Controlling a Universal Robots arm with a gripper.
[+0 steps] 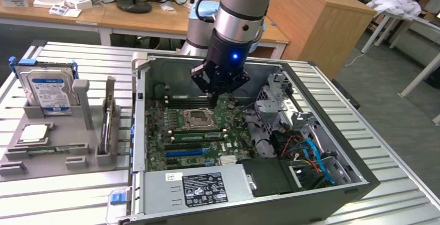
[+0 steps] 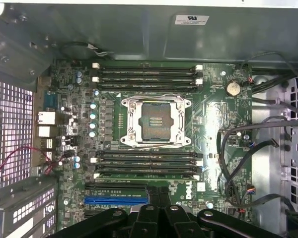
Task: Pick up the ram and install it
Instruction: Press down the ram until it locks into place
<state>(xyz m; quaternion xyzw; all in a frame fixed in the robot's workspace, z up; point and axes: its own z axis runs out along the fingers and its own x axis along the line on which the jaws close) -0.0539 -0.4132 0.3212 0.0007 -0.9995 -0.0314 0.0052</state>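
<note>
the gripper [image 1: 214,95] hangs closed and empty over the motherboard [image 2: 154,144] inside the open case [image 1: 343,178]. the ram [image 1: 47,149] lies in the grey tray [image 1: 62,127] outside; a good pick would grip its long edges squarely.

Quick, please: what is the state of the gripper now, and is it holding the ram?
Gripper: closed, hanging above the motherboard; no ram visible between its fingers.
</note>
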